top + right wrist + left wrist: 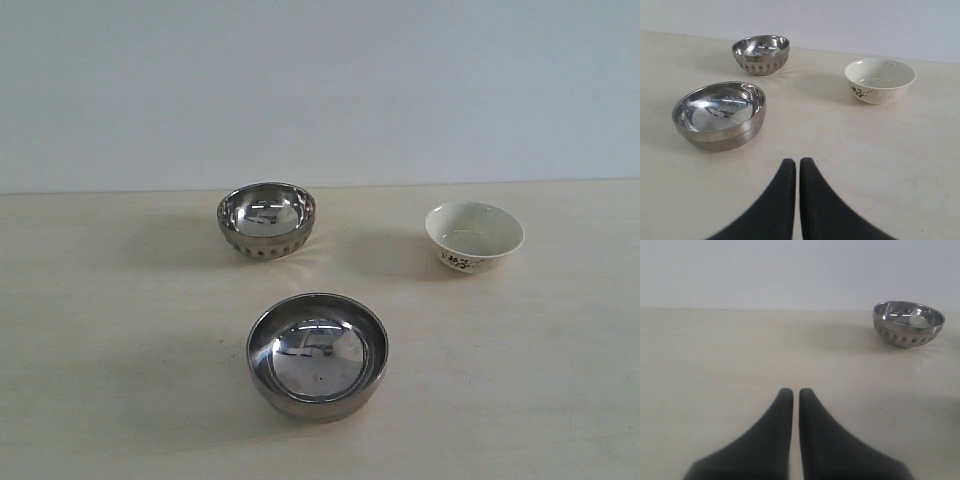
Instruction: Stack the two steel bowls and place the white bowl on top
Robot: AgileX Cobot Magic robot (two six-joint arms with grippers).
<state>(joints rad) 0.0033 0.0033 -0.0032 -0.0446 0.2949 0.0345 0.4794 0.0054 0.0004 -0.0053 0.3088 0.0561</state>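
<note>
Two tools: left gripper point(791, 391), right gripper point(798, 161), both closed, empty.
Plain round steel bowl point(720, 116): nearest right gripper.
Dimpled steel bowl point(761, 54), white ceramic bowl point(880, 80): farther ahead.

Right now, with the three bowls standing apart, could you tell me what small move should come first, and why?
Probably open the left gripper and ease it toward the rim of the dimpled steel bowl. Both it and the right gripper are shut and empty, nothing is stacked yet, and that bowl shows unobstructed in the left wrist view.
</note>
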